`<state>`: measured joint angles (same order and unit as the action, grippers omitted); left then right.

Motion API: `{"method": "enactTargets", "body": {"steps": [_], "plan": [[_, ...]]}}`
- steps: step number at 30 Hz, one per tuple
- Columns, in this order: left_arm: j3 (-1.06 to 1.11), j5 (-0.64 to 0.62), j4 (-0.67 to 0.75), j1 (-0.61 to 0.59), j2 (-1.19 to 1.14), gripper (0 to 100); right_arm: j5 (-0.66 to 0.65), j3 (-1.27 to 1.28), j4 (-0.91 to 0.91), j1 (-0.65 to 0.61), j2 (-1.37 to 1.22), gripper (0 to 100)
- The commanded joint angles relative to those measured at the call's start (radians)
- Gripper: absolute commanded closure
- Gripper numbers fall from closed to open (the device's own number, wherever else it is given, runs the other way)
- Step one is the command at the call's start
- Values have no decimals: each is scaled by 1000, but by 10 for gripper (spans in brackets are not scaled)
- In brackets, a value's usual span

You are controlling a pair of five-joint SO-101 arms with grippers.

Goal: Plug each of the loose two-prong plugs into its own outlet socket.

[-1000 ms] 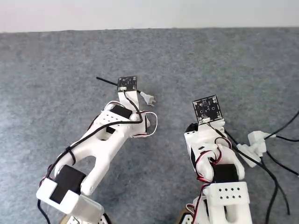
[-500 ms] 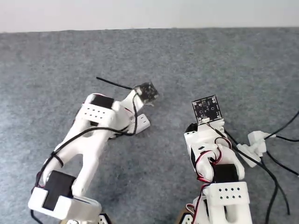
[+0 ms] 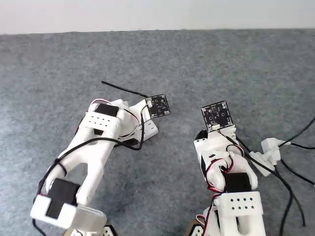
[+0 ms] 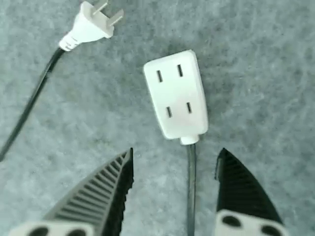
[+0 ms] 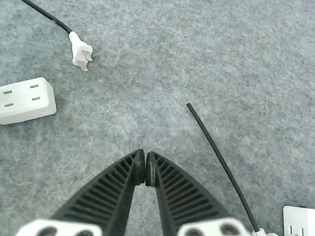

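Left arm (image 3: 93, 147) swung over outlet block (image 4: 177, 101), left fingers (image 4: 115, 191) spread, right fingers (image 5: 130, 179) closed

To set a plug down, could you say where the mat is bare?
Bare: the mat along its far edge; between left arm and right arm. Crowded: cables and outlet right of it; plug and socket before the left pincer.
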<state>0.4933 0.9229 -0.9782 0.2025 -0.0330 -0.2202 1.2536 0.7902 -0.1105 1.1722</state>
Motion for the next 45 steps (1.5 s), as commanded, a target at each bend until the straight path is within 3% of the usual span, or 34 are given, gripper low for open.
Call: {"method": "enactTargets", "body": {"steps": [1,6,12,18,23,32,39,45], "plan": [[-97,8,14,5,-81,739,-14,-12,-13,10,18,990],[-226,3,-58,20,-216,739,-14,-12,-13,10,18,990],[-328,-160,-91,60,-275,739,-14,-12,-13,5,18,990],[-332,-281,-87,94,-282,739,-14,-12,-13,7,18,990],[-329,-299,-94,87,-282,744,-14,-12,-13,10,18,990],[-271,-322,-107,132,-284,919,-14,-12,-13,7,18,990],[-285,-845,-198,247,-281,988,-14,-12,-13,5,18,990],[-409,-1300,-351,264,-282,987,-14,-12,-13,5,18,990]]}}
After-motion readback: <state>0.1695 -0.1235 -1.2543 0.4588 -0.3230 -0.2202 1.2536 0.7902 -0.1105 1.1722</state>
